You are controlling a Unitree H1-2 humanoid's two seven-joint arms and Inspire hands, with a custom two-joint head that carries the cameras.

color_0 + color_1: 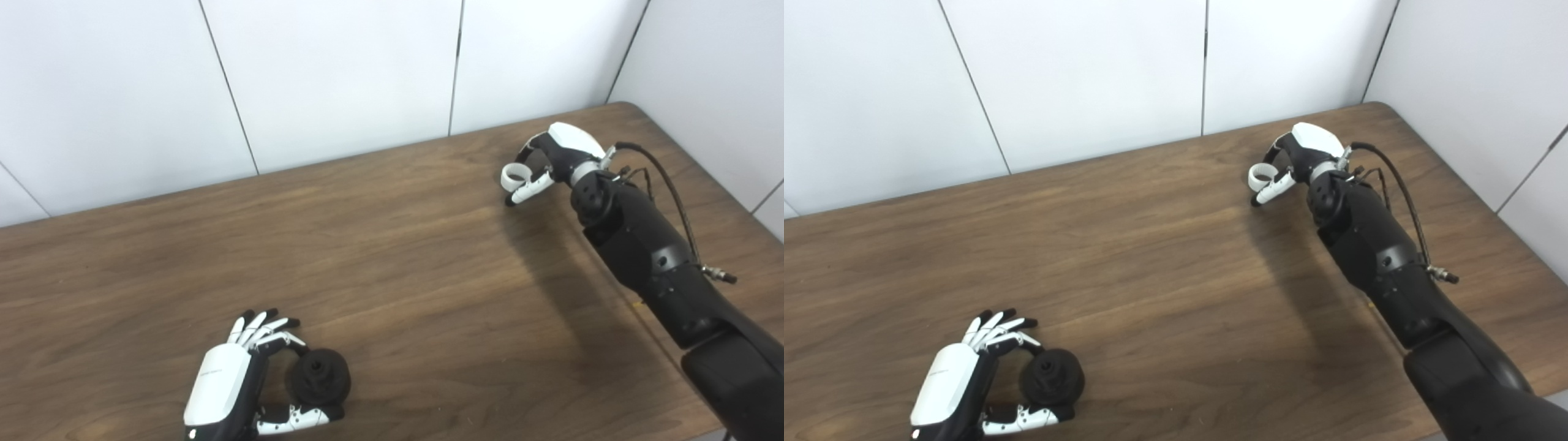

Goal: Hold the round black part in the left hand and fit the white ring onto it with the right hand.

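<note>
The round black part (pixel 319 378) rests on the table near the front left, with a small hole in its top. My left hand (pixel 236 380) curls around its left side, thumb below it and one finger bent over its far edge; the other fingers stick out straight. Whether the hand presses on the part is unclear. Far off at the back right, my right hand (pixel 554 160) is shut on the white ring (pixel 513 176), pinched between thumb and fingers a little above the table.
The brown wooden table (pixel 398 257) ends at a white panelled wall behind and at the right. The right forearm (pixel 649 257), with a cable looping off it, throws a shadow across the table's right half.
</note>
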